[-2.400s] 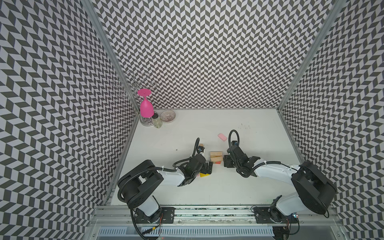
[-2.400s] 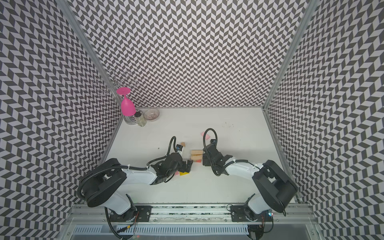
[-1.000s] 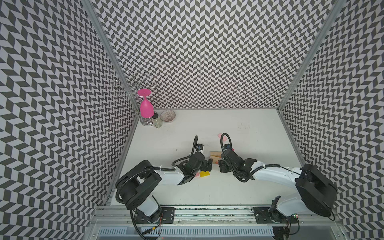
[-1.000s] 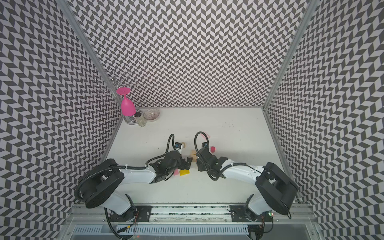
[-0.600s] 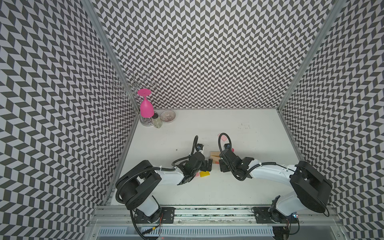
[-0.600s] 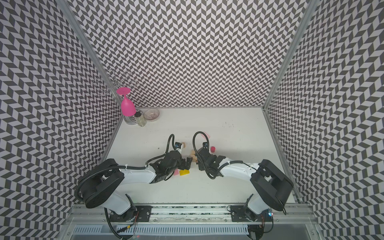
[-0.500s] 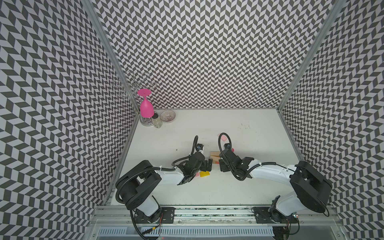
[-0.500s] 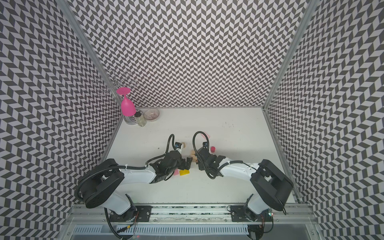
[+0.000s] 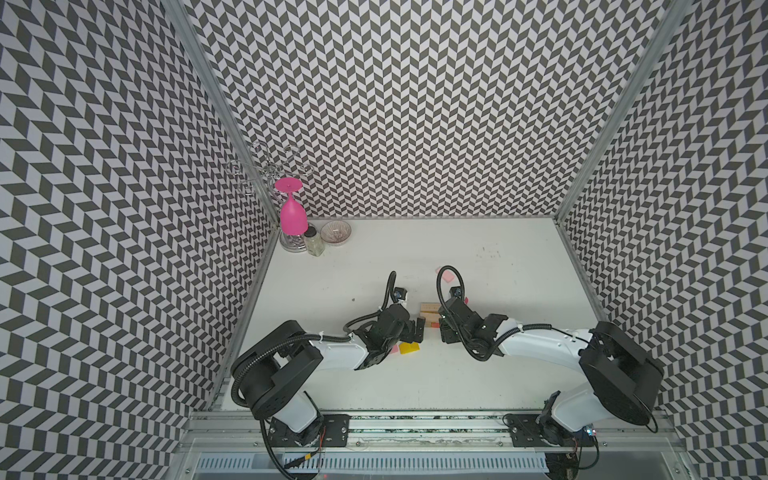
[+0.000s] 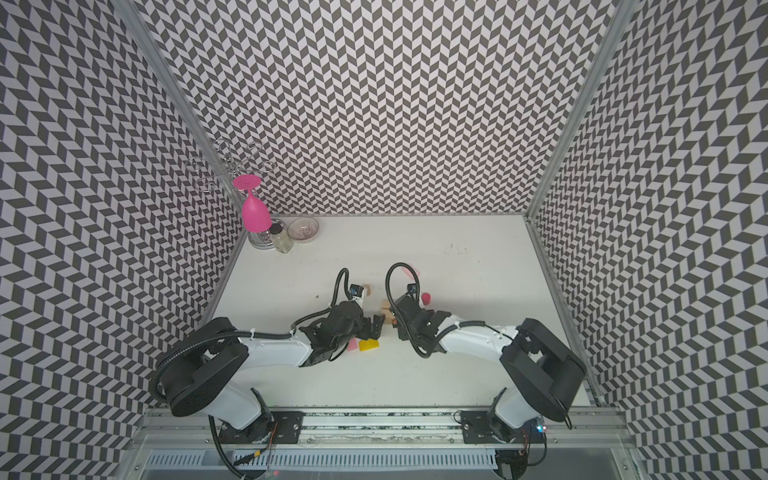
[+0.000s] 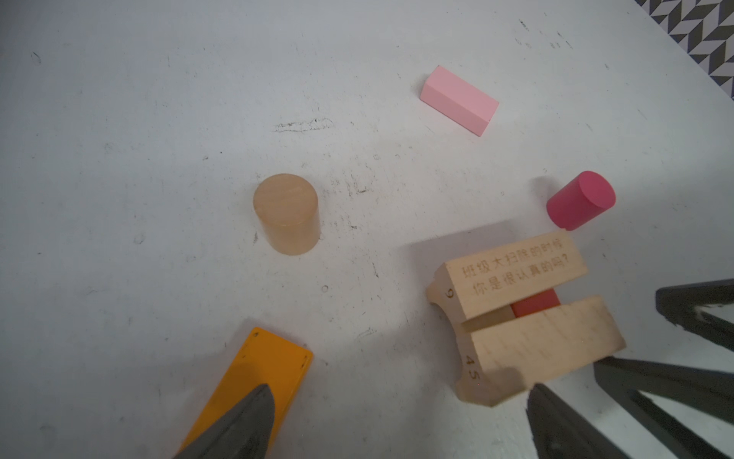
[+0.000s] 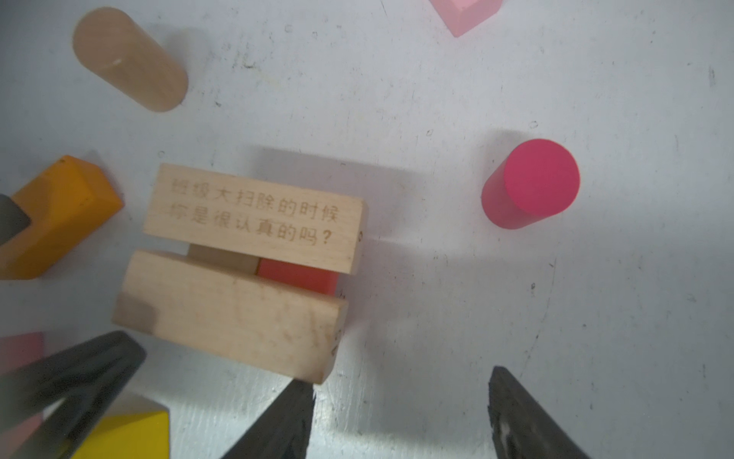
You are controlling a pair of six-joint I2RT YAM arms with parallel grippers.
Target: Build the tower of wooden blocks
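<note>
The tower (image 9: 429,309) is a low stack mid-table: two tan bars (image 12: 254,216) lie side by side on a red block (image 12: 298,278) and a tan block. My left gripper (image 9: 415,332) is open just left of it, one finger over an orange bar (image 11: 270,369). My right gripper (image 9: 444,332) is open just right of the stack, with nothing between its fingers (image 12: 278,425). Loose wood blocks lie around: a tan cylinder (image 11: 286,212), a pink bar (image 11: 458,101), a red cylinder (image 12: 532,183) and a yellow block (image 9: 409,359).
A pink goblet (image 9: 293,214) hangs upside down on a wire rack in the back left corner. A small jar (image 9: 313,243) and a glass bowl (image 9: 336,232) stand beside it. Patterned walls close three sides.
Since the earliest frames my right gripper has swung left, up against the stack's right side. Over the last second neither arm nor any block visibly moves.
</note>
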